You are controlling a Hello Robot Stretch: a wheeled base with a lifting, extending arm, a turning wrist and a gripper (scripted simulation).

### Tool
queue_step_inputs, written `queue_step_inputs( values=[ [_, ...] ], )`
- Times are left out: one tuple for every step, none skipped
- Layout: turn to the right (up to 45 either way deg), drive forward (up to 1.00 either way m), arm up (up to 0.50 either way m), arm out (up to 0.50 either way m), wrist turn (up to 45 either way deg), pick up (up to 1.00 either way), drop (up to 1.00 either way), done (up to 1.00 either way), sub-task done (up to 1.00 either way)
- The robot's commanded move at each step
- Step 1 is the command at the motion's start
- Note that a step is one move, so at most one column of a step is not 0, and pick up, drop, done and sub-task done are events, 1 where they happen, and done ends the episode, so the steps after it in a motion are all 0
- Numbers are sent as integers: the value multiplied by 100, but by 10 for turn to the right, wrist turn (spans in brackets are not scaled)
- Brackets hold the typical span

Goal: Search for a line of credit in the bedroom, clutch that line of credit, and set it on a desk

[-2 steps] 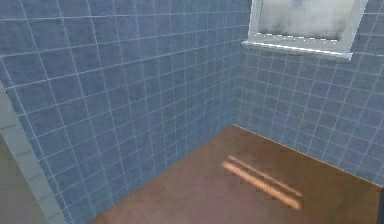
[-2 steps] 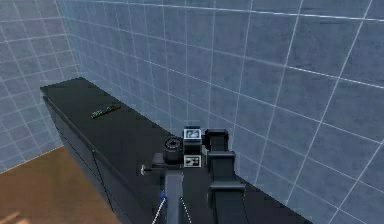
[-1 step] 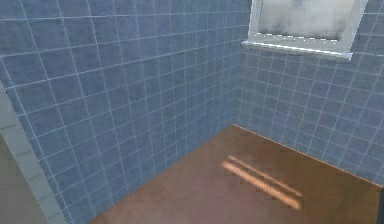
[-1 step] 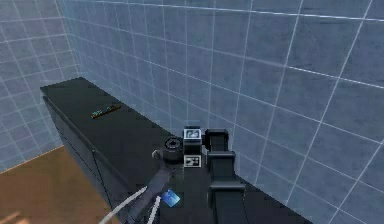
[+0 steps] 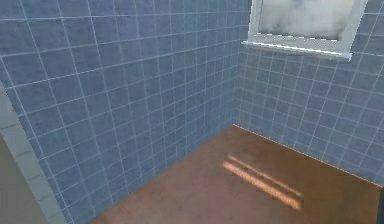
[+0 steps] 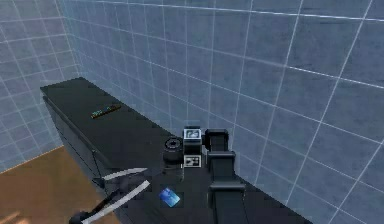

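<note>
Atop dark counter [image 6: 78, 98] — blue card [image 6: 170, 196] near end effector [image 6: 90, 202].

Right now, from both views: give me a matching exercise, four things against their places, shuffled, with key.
Things
1. window
2. small blue card
3. dark flat strip
4. brown floor

Places
A. on the black counter, toward the arm side view's left
B. forward view's top right, set in the tiled wall
C. on the black counter, near the arm side view's bottom edge
D. forward view's bottom, below the tiled walls

Pairs: 1-B, 2-C, 3-A, 4-D
</note>
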Motion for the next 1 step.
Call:
queue_step_inputs(
  values=[
    [0,0,0,0,450,0,0,0,0]
  ],
)
